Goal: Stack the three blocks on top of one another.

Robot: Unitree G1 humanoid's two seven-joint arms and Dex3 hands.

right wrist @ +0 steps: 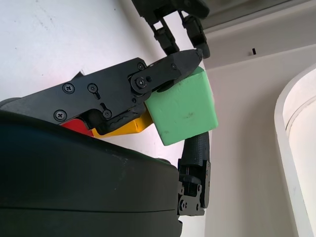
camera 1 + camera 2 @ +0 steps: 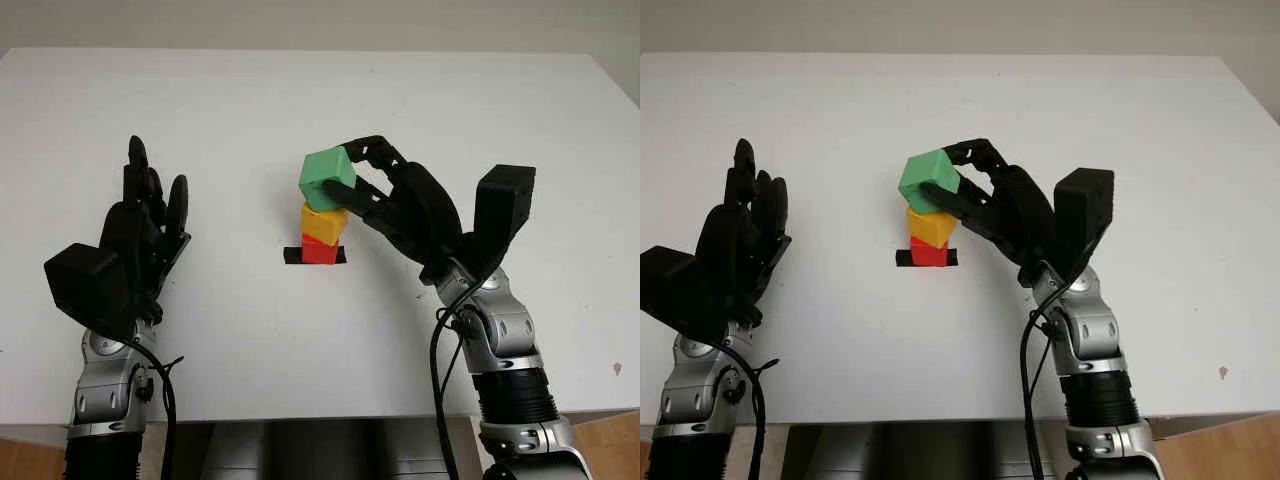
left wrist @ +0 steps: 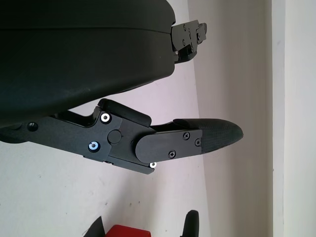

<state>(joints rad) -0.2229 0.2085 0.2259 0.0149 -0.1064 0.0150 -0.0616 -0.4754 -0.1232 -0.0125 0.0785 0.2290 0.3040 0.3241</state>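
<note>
On the white desk [image 2: 300, 350], my right hand [image 2: 395, 205] had its fingers [image 2: 345, 190] clamped on the green block [image 2: 326, 178], tilted over the yellow block [image 2: 322, 222] stacked on the red block [image 2: 319, 250]; my left hand [image 2: 140, 235] hung open; next, I judged, levelling and releasing.

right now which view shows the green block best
The right wrist view: the green block is close up, clamped in the right hand just above the yellow block. Both eye views show it smaller, tilted over the yellow block on the red block. The left hand is open at the table's left.
</note>
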